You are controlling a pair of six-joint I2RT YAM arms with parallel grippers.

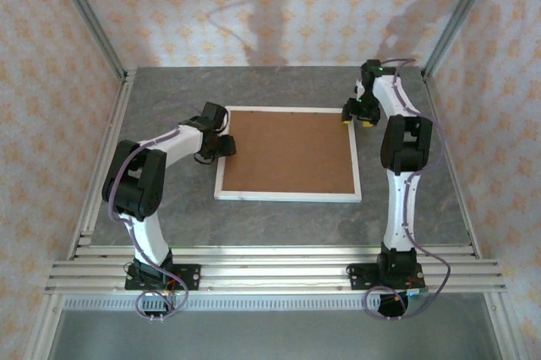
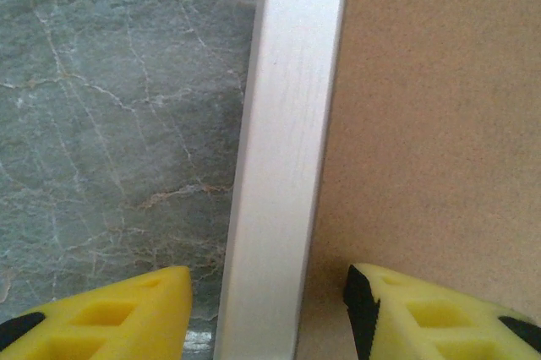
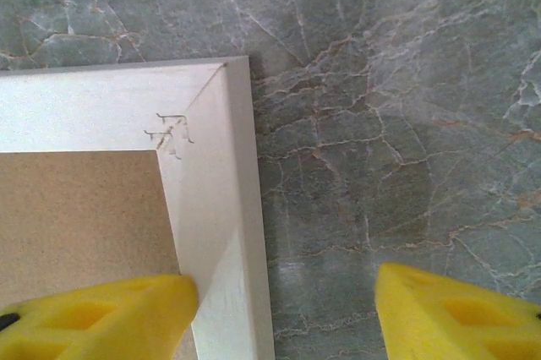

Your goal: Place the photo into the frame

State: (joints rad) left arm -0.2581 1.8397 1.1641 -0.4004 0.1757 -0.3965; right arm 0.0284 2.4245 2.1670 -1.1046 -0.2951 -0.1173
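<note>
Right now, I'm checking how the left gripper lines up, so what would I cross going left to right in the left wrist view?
Grey marbled table → white frame → brown backing board.

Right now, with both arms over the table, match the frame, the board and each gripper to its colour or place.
Things:
1 frame
2 board
3 left gripper
4 right gripper

Descriptions:
A astride the frame's right side, near the far corner
B brown, inside the frame
C white, flat on the table
D astride the frame's left side

Pairs: 1-C, 2-B, 3-D, 4-A
</note>
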